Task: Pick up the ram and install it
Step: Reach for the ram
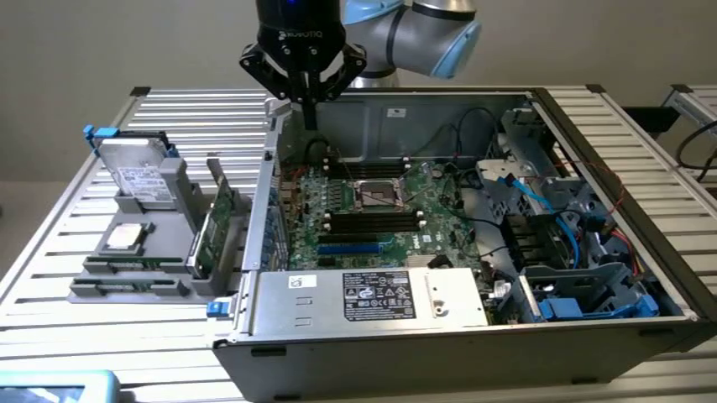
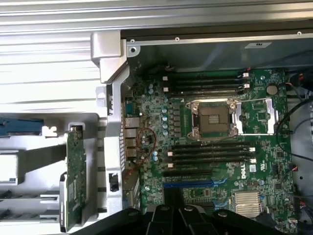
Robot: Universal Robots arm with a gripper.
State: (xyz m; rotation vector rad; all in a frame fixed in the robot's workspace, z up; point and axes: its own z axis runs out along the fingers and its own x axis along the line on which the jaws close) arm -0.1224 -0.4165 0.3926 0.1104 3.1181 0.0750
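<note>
My gripper (image 1: 308, 116) hangs above the far left corner of the open computer case (image 1: 370, 315), its black fingers (image 2: 172, 218) pressed together with nothing between them. Below it lies the green motherboard (image 1: 375, 210) with its long black memory slots (image 2: 210, 152) on both sides of the processor socket (image 2: 213, 119). Outside the case, at the exterior view's left, a green board (image 1: 211, 231) stands on edge in a grey holder (image 1: 134, 281); in the wrist view this green board (image 2: 76, 178) is seen from above. I cannot tell whether it is the ram or the broader card.
A hard drive (image 1: 140, 176) stands upright at the holder's far end, with a small silver part (image 1: 127, 238) in front of it. A power supply (image 1: 375, 294) fills the case's near edge. Blue cables (image 1: 526, 197) and drive cages (image 1: 588, 294) crowd the case's right side. The slatted metal table (image 1: 67, 235) carries everything.
</note>
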